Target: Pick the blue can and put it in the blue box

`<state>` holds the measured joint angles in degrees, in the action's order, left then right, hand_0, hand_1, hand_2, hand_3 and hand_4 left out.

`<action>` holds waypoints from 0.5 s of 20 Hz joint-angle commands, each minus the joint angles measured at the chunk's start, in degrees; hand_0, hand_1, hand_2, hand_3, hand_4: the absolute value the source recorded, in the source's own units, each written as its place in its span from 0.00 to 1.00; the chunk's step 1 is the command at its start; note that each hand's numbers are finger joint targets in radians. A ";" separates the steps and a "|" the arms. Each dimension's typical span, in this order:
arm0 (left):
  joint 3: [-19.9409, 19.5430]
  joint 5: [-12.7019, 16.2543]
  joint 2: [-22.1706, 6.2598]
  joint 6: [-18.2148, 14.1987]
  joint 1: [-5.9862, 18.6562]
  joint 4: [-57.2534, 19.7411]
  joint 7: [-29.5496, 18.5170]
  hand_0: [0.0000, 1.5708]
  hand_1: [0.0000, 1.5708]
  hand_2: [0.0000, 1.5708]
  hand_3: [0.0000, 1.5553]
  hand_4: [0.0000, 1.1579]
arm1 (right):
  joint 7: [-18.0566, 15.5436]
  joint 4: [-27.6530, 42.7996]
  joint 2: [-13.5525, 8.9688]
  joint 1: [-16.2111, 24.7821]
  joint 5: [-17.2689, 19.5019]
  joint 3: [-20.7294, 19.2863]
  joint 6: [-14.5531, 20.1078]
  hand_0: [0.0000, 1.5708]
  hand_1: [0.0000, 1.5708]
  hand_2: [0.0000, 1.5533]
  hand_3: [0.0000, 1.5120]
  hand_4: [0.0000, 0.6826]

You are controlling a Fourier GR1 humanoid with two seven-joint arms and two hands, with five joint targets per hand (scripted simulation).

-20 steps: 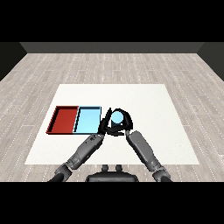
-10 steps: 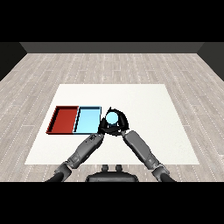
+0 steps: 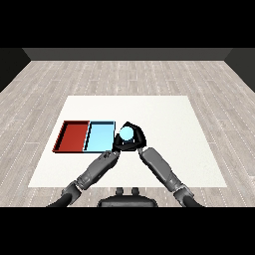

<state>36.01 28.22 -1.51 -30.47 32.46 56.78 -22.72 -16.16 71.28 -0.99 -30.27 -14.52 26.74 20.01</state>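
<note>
Just right of the light blue tray [image 3: 99, 137], the blue can [image 3: 126, 133] sits inside the right hand [image 3: 133, 143], whose fingers curl round it, grasping it; only the can's pale top shows. The red tray [image 3: 73, 136] touches the blue tray's left side. The left hand [image 3: 112, 154] lies below the can (its fingers are too dark to make out). Bare white desk [image 3: 174, 129] stretches wide to the right.

red tray [image 3: 73, 136] | light blue tray [image 3: 99, 136] | blue can [image 3: 126, 133] (pale top) | white table [image 3: 164, 119]
</note>
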 commanded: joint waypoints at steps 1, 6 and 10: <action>0.38 1.67 1.43 -6.29 2.18 0.52 4.71 1.00 1.00 1.00 0.97 1.00 | -0.48 1.51 0.94 0.79 -1.00 3.68 1.82 0.92 0.92 0.94 0.91 0.76; 1.78 -1.65 1.44 -6.85 2.25 -0.62 5.45 1.00 1.00 0.99 0.94 0.98 | 0.37 1.20 0.91 0.92 -1.92 3.23 2.25 0.90 0.90 0.94 0.91 0.77; 1.73 -0.11 1.42 -6.71 2.71 -2.34 3.73 1.00 1.00 0.99 0.94 0.98 | -2.37 -2.22 0.93 -0.37 -0.74 -0.90 -2.00 0.91 0.91 0.94 0.91 0.78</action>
<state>38.30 27.79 -1.76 -37.30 33.40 56.38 -19.81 -17.15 71.26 -1.13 -29.39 -15.10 26.47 19.30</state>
